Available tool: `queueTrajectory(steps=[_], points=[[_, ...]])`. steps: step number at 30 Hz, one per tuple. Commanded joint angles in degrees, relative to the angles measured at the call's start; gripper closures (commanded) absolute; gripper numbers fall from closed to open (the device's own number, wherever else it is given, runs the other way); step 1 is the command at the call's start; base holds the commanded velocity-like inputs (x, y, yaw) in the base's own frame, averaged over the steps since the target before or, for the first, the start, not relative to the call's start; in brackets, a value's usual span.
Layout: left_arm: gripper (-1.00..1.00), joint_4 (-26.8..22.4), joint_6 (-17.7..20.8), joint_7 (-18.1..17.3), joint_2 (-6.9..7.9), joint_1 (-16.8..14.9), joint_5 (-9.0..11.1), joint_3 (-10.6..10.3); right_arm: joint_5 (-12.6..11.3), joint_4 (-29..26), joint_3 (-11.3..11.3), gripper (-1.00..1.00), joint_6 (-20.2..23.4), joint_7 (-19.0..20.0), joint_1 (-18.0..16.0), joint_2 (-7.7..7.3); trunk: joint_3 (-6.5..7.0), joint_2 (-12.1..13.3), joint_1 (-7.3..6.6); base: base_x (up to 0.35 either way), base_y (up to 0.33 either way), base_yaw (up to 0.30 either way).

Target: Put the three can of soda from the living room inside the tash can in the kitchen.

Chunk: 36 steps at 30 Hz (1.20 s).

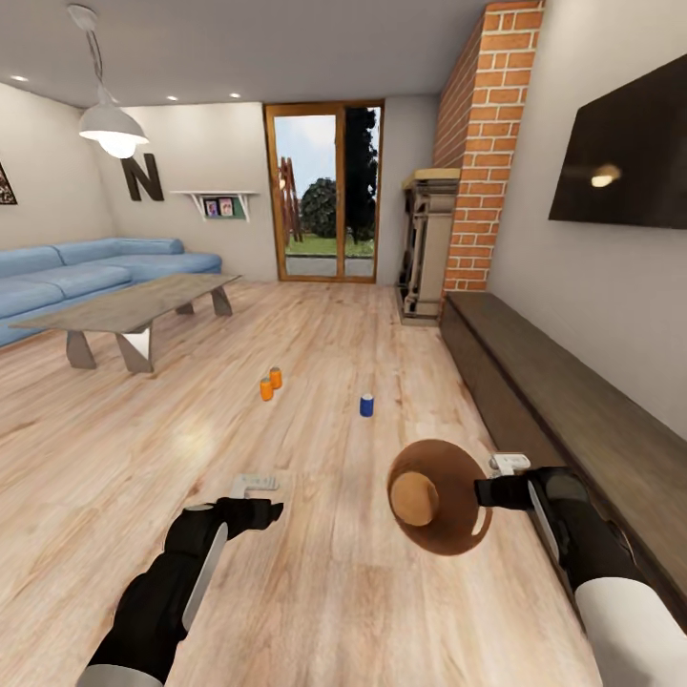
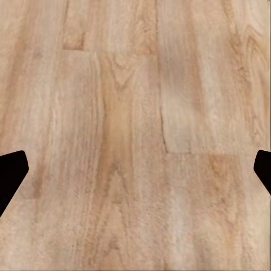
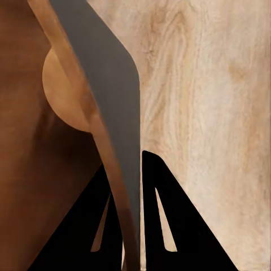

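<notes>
From the head camera, in the living room, the two orange soda cans [image 1: 271, 384] and the blue soda can [image 1: 366, 405] stand on the wood floor [image 1: 315, 592], none binned.

The left gripper [image 2: 135, 169] hovers spread and empty.

The right gripper [image 3: 131, 186] pinches the trash can [image 3: 34, 186] by its rim.

Open wood floor [image 1: 315, 592] ahead of me, w/ three soda cans [image 1: 271, 384] standing apart mid-room, approach free all round. Coffee table [image 1: 134, 310] at far left, long dark cabinet [image 1: 563, 401] hard along right. Trash can [image 1: 441, 498], clamped by right end effector [image 1: 489, 491], blocks that side; left end effector [image 1: 272, 510] hangs over bare boards.
</notes>
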Motion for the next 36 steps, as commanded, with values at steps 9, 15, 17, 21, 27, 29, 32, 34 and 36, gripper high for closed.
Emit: queueTrajectory(steps=[9,15,17,21,27,29,32,34,36], points=[[-1.00,-0.49,0.50,-0.48,0.02,0.00,0.28,0.01,-0.93,0.13,-0.17,1.00,10.60,0.23,-0.89,-0.14,0.01,-0.01,-0.01,0.287,-0.109,0.000],[-1.00,-0.42,0.61,-0.58,0.07,0.00,0.30,0.01,-0.98,0.44,-0.44,1.00,10.60,0.21,-0.94,-0.18,0.01,-0.01,-0.01,0.321,0.019,0.000],[-1.00,-0.35,0.64,-0.61,0.08,0.00,0.30,0.01,-1.02,0.54,-0.50,1.00,10.60,0.21,-0.95,-0.18,0.01,-0.01,-0.01,0.322,0.112,0.000],[-1.00,-0.28,0.68,-0.62,0.08,0.00,0.30,0.08,-1.11,1.90,-0.61,1.00,10.60,0.24,-0.97,-0.22,0.01,-0.01,-0.01,0.322,0.142,0.000],[-1.00,-0.38,0.69,-0.62,0.09,0.00,0.34,0.10,-1.16,4.91,-0.86,1.00,10.60,0.22,-1.86,-0.61,0.01,-0.01,-0.01,0.322,0.155,0.000],[-1.00,-0.41,0.70,-0.62,0.09,0.00,0.31,0.10,-1.15,5.59,-1.68,1.00,10.60,0.07,-2.13,-1.04,0.01,-0.01,-0.01,0.322,0.142,0.000],[-1.00,-0.43,0.70,-0.62,0.09,0.00,0.30,0.10,-1.02,6.53,-3.82,1.00,10.60,-0.07,-2.24,-1.83,0.01,-0.01,-0.01,0.322,0.087,0.000],[-1.00,-0.50,0.70,-0.62,0.09,0.00,0.30,0.08,-0.96,7.30,-4.82,1.00,10.60,-0.15,-2.30,-2.77,0.01,-0.01,-0.01,0.323,0.033,0.000],[-1.00,-0.51,0.68,-0.62,0.09,0.00,0.30,0.05,-0.94,8.45,-5.33,1.00,10.60,-0.19,-2.33,-3.66,0.01,-0.01,-0.01,0.323,0.020,0.000]])
